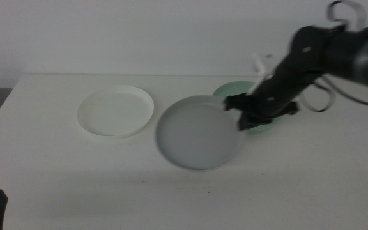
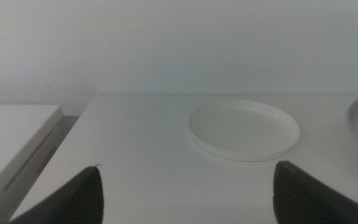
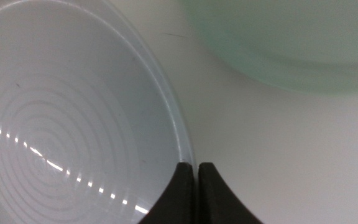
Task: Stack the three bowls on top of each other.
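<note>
**Right gripper pinched the grey bowl by its rim, with two bowls waiting on either side**

The right gripper (image 3: 196, 171) had its two dark jaws pressed together on the thin rim of the grey bowl (image 3: 61, 124). In the right wrist view the rim ran straight into the narrow slit between the jaws, so the hold was at the very edge and not deeper. From the fingers, the whole body of the grey bowl spread away on the side of the white bowl; a round bowl has no long axis, so what mattered was only this one-sided hold. In the middle view the grey bowl (image 1: 200, 133) seemed tilted and a little blurred. Whether it was lifted from the table (image 1: 312, 185) could not be told for sure.

On the other side of the fingers, very near, lay the mint green bowl (image 1: 245, 96), partly hidden behind the right gripper (image 1: 243, 116) and its arm. Its edge appeared also in the wrist view (image 3: 291, 43), apart from the grey rim. The white bowl (image 1: 115, 111) lay beyond the grey one, farther from the fingers, with bare table between.

As a judgement, the green bowl was the nearer place for stacking, and nothing stood in the way except the arm itself.

The left gripper (image 2: 185, 193) waited near the table's near corner, its jaws wide apart, facing the white bowl (image 2: 244, 129).
</note>
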